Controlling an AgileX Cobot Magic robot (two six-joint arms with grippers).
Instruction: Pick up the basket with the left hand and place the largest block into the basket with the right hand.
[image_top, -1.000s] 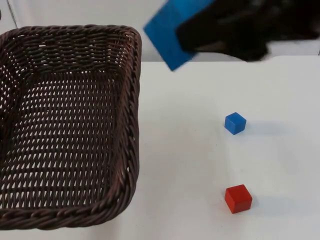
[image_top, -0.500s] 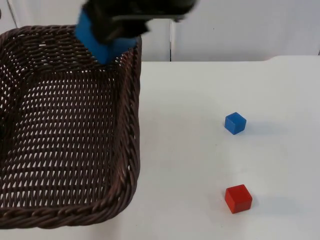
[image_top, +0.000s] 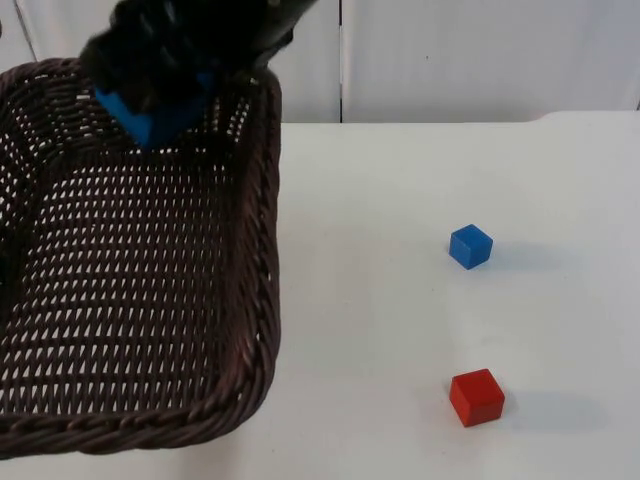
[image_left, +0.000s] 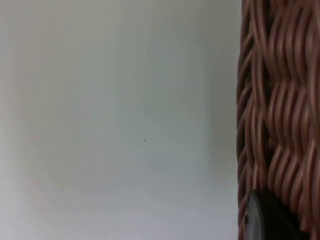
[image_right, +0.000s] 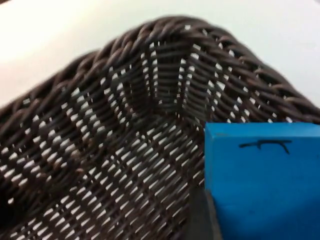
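Block (image_top: 150, 122) clamped in right claw (image_top: 160, 85) over basket (image_top: 262, 250)

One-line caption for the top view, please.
Right gripper holds the large blue block over the wicker basket; two small cubes sit aside.

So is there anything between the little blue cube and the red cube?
No. In the top view, only bare white table lies between the small blue cube and the red cube.

A smooth white table top (image_top: 400, 330) runs back to a pale grey partition wall (image_top: 480, 60), which has a dark vertical seam (image_top: 341, 60). Even, soft light leaves faint shadows on the white surface
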